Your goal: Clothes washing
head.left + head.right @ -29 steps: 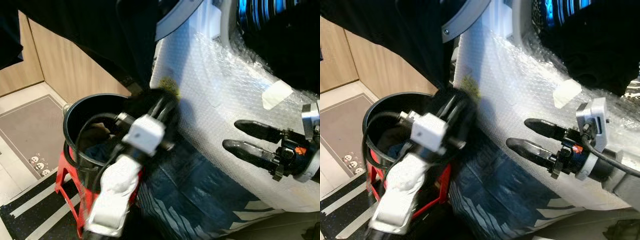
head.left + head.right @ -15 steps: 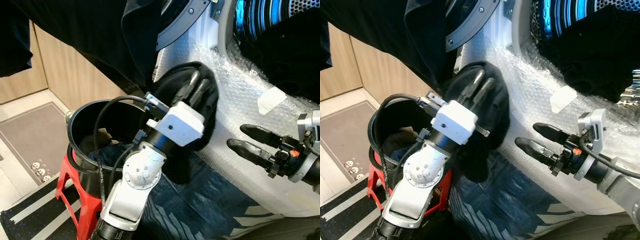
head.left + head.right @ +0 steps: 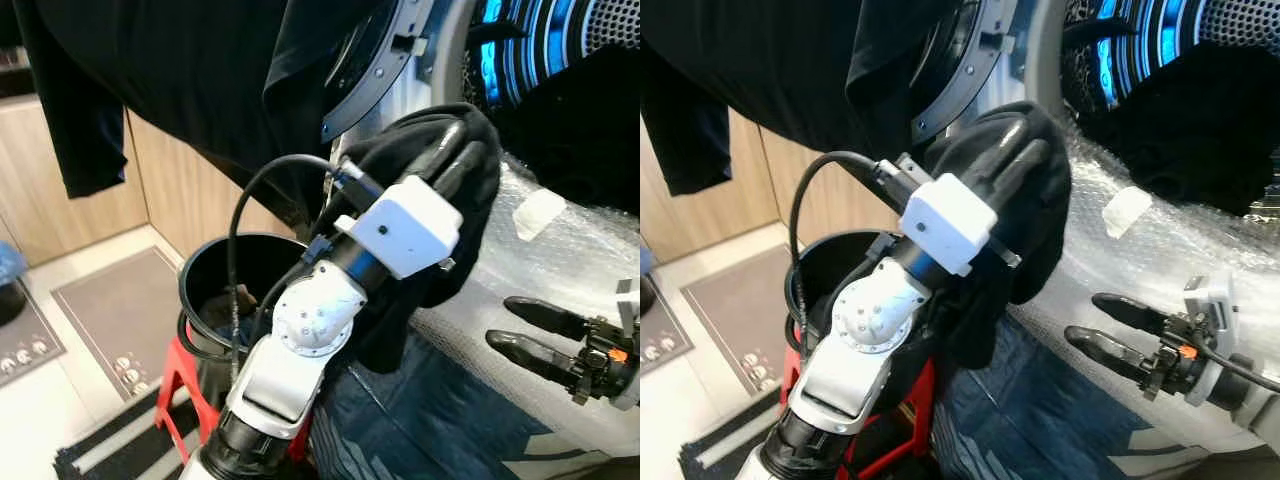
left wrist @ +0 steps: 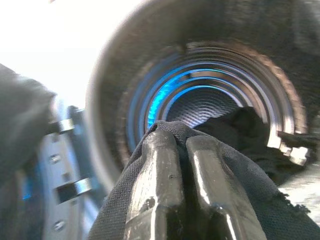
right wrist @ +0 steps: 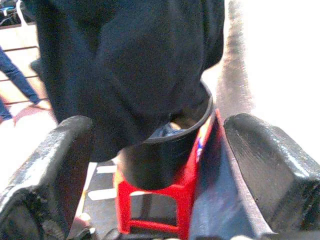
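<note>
My left gripper point(image 3: 462, 140) is raised in front of the washing machine's opening and is shut on a black garment point(image 3: 440, 270) that drapes over its fingers and hangs down. In the left wrist view the fingers point(image 4: 155, 190), pressed together and wrapped in black cloth, face the blue-lit drum point(image 4: 200, 100), where dark clothes point(image 4: 245, 125) lie. A black bucket point(image 3: 210, 290) with clothes in it stands on a red stool point(image 3: 175, 385) below the arm. My right gripper point(image 3: 512, 324) hangs open, low at the right, beside the machine's bubble-wrapped front point(image 3: 580, 240).
A large dark garment point(image 3: 190, 80) hangs over the open machine door point(image 3: 375, 60). Dark blue striped cloth point(image 3: 420, 420) hangs down the machine's front below the bubble wrap. A grey mat point(image 3: 110, 320) and wooden cabinets point(image 3: 40, 190) are to the left. A person's legs point(image 5: 15, 75) stand further off.
My left arm has lifted the black garment out of the bucket and up towards the drum opening. The camera has tilted upward. The right gripper has stayed open in place.
</note>
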`<state>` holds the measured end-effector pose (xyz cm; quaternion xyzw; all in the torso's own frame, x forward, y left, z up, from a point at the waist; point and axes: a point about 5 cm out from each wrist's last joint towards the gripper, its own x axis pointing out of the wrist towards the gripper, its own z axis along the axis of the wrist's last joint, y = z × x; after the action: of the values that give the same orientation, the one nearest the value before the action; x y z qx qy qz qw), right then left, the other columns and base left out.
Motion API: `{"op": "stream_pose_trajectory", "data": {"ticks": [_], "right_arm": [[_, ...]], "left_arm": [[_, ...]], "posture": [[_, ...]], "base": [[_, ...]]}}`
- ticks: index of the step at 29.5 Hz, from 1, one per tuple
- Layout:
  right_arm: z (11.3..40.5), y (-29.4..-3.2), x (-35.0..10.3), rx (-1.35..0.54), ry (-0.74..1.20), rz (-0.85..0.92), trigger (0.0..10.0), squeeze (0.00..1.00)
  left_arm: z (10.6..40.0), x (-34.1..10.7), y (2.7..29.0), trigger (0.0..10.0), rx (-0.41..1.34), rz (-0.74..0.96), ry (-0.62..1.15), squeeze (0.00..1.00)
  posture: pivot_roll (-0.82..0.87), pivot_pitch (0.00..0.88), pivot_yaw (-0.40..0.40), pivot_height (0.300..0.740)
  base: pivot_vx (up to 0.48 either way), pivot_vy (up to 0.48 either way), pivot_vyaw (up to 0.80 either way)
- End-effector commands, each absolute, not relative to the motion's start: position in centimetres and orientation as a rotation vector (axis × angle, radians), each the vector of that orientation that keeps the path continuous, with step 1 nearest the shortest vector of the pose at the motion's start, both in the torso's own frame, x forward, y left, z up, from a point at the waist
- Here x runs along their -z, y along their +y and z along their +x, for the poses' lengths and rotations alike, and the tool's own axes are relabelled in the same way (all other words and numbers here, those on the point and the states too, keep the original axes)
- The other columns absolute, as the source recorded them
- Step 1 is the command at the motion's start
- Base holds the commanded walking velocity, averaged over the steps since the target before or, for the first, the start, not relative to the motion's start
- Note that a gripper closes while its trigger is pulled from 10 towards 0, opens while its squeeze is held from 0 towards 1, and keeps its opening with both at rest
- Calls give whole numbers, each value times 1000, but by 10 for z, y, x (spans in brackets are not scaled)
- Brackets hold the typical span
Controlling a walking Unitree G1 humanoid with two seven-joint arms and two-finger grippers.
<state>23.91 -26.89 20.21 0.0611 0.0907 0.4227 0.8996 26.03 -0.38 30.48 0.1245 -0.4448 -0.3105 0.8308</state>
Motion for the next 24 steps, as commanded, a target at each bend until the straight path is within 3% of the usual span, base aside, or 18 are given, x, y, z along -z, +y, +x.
{"op": "stream_pose_trajectory", "data": {"ticks": [1,10,24], "right_arm": [[241,-270,-207,-865,147,103,10000,0],[241,-225,-206,-988,58,137,10000,0],[246,-196,-213,-1005,-2,168,10000,0]], "left_arm": [[256,-314,-13,10000,699,257,-964,0],[262,-311,-22,10000,764,278,-908,0],[274,-311,-34,10000,764,335,-853,0]], "posture": [[-96,0,-132,740],[-78,0,-90,740],[-76,0,-63,740]], "base": [[0,0,0],[0,0,0],[0,0,0]]}}
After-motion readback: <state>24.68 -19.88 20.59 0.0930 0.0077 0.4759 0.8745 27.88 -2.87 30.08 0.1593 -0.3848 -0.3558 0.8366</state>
